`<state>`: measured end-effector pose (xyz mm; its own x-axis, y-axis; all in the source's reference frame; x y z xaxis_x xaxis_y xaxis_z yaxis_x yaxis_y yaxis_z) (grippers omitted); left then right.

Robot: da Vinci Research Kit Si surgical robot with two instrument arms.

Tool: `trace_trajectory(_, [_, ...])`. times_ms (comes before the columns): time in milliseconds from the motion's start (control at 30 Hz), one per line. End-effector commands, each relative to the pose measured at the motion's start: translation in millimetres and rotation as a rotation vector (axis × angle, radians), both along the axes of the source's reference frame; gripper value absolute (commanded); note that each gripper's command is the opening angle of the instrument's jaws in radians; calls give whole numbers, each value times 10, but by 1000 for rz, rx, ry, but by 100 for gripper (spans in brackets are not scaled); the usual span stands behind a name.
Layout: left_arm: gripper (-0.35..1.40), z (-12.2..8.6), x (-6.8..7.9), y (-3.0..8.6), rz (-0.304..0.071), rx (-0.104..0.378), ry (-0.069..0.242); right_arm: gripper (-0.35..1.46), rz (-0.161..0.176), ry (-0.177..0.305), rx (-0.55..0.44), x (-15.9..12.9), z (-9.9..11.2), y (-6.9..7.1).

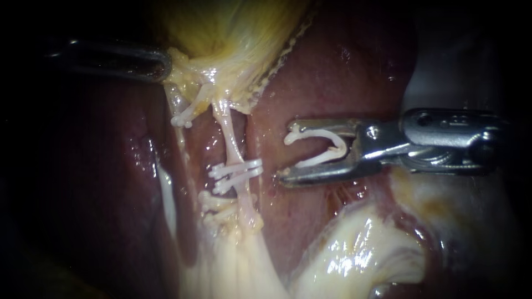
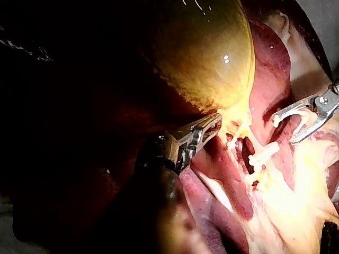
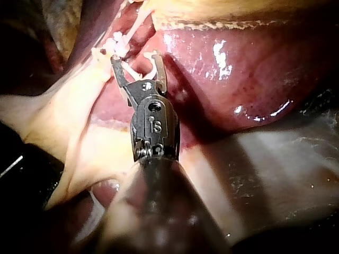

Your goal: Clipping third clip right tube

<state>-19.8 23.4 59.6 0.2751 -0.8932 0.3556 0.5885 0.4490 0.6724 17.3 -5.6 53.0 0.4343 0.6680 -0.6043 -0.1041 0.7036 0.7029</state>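
The right tube (image 1: pixel 231 138) runs down from the yellow gallbladder (image 1: pixel 233 33). Two white clips (image 1: pixel 238 169) cross it at mid-length, and more clips (image 1: pixel 219 205) sit lower where it meets pale tissue. My right instrument (image 1: pixel 285 152) comes in from the right, its jaws wide apart and carrying a white open clip (image 1: pixel 327 145). Its tips stand a short way right of the tube, not touching it. My left instrument (image 1: pixel 163 66) is shut on the gallbladder's lower edge at upper left. The left wrist view shows that grip (image 2: pixel 214 124); the right wrist view shows the loaded jaws (image 3: pixel 139 66).
The left tube (image 1: pixel 194 105) is a short strand that ends in a small white clip (image 1: pixel 180 120). Dark red liver (image 1: pixel 343 72) lies behind and around the tubes. A glistening pale fatty fold (image 1: pixel 354 254) sits below the right instrument.
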Motion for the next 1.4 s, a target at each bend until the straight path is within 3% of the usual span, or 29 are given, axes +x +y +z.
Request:
trace_trajectory(33, [-35, 0, 0, 0, 0, 0, 0, 49, 1, -2, 26, 3, 3, 1])
trace_trajectory(233, [-35, 1, -1, -1, 2, 1, -1, 49, -49, 13, 124, 22, 21, 9])
trace_trajectory(500, [-35, 1, -1, -2, 3, 2, -3, 47, -54, 6, 195, 39, 40, 19])
trace_trajectory(700, [-35, 2, -2, -3, 4, 2, -4, 47, -39, 20, 199, 51, 59, 16])
trace_trajectory(933, [-35, 3, -3, -3, 4, 2, -4, 47, -6, 103, 252, 64, 82, 18])
trace_trajectory(1167, [-35, 3, -4, -4, 4, 2, -3, 47, -20, 187, 327, 73, 97, 22])
trace_trajectory(1233, [-35, 3, -4, -4, 3, 1, -3, 47, -10, 206, 352, 74, 98, 22])
trace_trajectory(1400, [-35, 3, -5, -4, 3, 1, -3, 47, 34, 304, 426, 78, 95, 22])
